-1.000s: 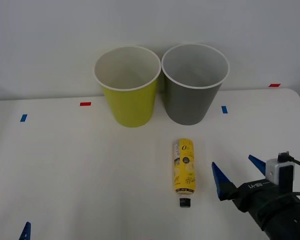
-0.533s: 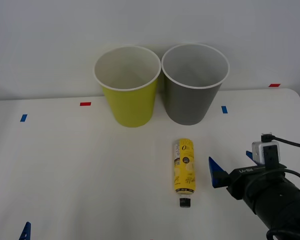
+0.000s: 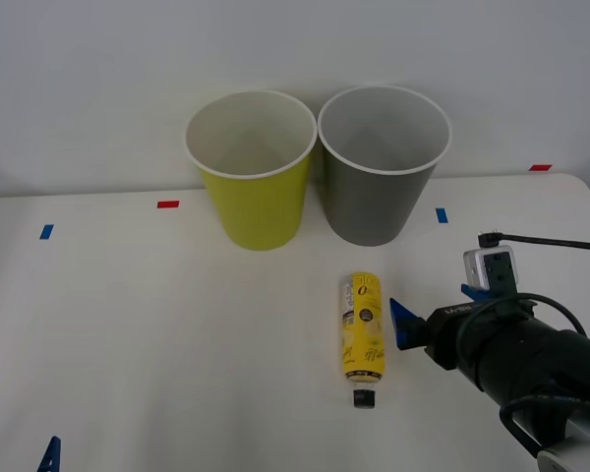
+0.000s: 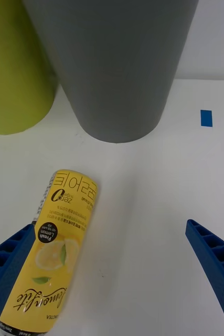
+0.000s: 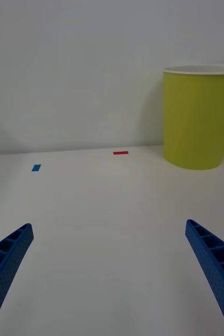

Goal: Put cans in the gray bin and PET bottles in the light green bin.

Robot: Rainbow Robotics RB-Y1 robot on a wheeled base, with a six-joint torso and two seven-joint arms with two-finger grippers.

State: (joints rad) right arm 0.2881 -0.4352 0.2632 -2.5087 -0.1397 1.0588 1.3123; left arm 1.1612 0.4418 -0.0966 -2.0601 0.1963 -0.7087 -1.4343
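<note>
Right gripper (image 3: 435,317) well above the white table (image 3: 128,344), blue ribbed fingers (image 4: 216,273) spread wide apart, nothing clamped between them. Well below the nearer fingertip, on the side toward the robot's left, the PET bottle (image 3: 363,326): small, slim, lying flat on its side, yellow lemon-printed label up, black screw cap (image 3: 364,398) pointing back toward the robot, base pointing toward the bins. Seen from the right wrist, bottle (image 4: 59,252) partly hidden by one finger (image 4: 7,262) but well below it, not touching; open tabletop between it and the other finger. Straight ahead of the gripper past the bottle's base, the gray bin (image 3: 383,162), upright, white rim and white inside, well apart from the fingers; looming large from the right wrist (image 4: 112,63). Just beside it, farther toward the robot's left, the light green bin (image 3: 252,167), same size, upright, rims of the two nearly touching; also at the edge of the right wrist view (image 4: 17,73). Small blue tape mark (image 3: 442,214) on the table ahead of the gripper beside the gray bin, a red mark (image 3: 167,205) and another blue mark (image 3: 46,232) far off past the green bin. Left gripper (image 5: 112,273) parked well above the near left of the table, fingers (image 5: 216,268) likewise spread apart and empty, a blue tip (image 3: 49,455) at the bottom edge of the front view, green bin (image 5: 198,118) well ahead of it.
</note>
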